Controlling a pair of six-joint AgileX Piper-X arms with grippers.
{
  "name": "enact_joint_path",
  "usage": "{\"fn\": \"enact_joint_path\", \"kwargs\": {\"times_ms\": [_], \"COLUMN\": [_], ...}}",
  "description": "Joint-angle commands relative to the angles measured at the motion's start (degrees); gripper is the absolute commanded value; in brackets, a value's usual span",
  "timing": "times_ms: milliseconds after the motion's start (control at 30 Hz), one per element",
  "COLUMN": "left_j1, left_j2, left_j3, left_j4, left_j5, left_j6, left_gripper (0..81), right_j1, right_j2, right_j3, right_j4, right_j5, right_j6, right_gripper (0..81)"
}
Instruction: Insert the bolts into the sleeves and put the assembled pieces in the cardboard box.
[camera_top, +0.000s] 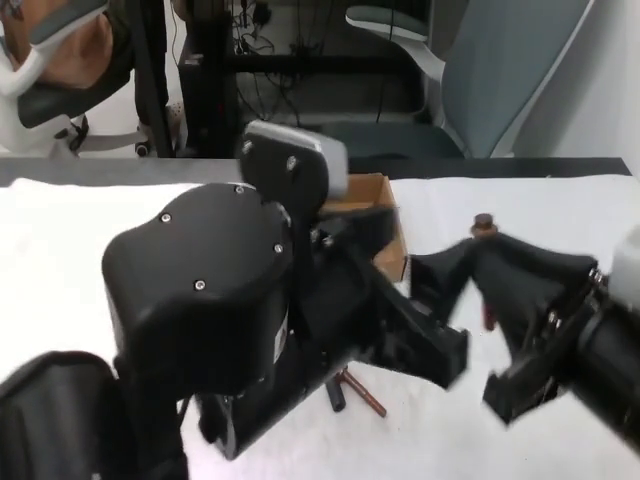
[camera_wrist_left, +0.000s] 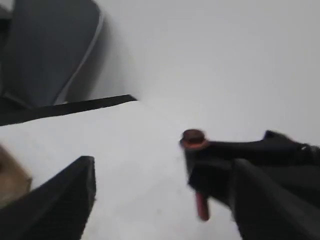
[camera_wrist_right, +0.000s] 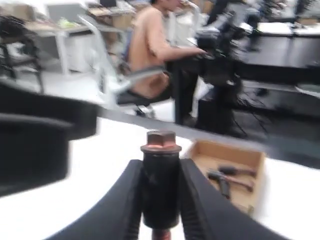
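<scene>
Jaws of right gripper pinch black cylindrical sleeve carrying copper-coloured bolt, left gripper spread; we favour releasing low inside brown cardboard box.

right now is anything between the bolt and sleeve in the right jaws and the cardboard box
Nothing visible blocks it. Seen from the right wrist, bare cloth lies between the bolt and sleeve in the right jaws and the open cardboard box. The left arm sits off to one side, close by.
</scene>
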Motion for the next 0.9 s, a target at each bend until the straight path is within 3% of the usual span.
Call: {"fn": "enact_joint_path", "kwargs": {"times_ms": [0, 67, 100, 333, 567, 667, 733, 800, 867], "left_j1": [0.5, 1.6, 2.4, 9.9, 14.3, 14.9, 14.9, 14.9, 15.2], "left_j2": [-0.8, 0.8, 2.4, 14.8, 23.9, 26.3, 27.2, 27.5, 27.4], "left_j3": [-0.6, -1.2, -1.7, -7.4, -11.9, -13.7, -14.3, -14.4, -14.4], "left_j4": [11.8, 19.6, 23.1, 34.0, 37.8, 39.4, 40.2, 41.1, 41.7], "left_j5": [-6.1, -5.5, -4.2, 4.6, 4.9, 6.1, 5.7, 3.4, 1.1], "left_j6": [-5.6, -8.1, -9.1, -13.1, -14.1, -13.9, -14.1, -16.1, -16.1], "left_gripper": [43.4, 10.9, 0.6, 0.6, 0.4, 11.2, 28.6, 38.4, 38.8], "right_j1": [-4.5, -7.7, -9.5, -17.4, -20.5, -21.1, -21.1, -21.1, -21.1], "right_j2": [1.2, 3.9, 5.8, 25.9, 45.2, 53.0, 57.9, 61.7, 65.1], "right_j3": [-5.5, -9.1, -11.3, -28.3, -46.3, -53.8, -58.9, -62.7, -65.9], "right_j4": [6.4, 9.9, 12.0, 23.6, 30.0, 33.3, 36.0, 37.6, 38.7], "right_j5": [0.6, -1.9, -3.8, -12.9, -14.6, -16.2, -17.5, -18.9, -19.7], "right_j6": [0.2, -0.5, -0.5, -1.8, -3.0, -3.0, -3.0, -3.9, -4.3], "right_gripper": [0.6, 0.6, 0.6, 0.6, 0.6, 0.6, 0.6, 0.6, 0.6]}}
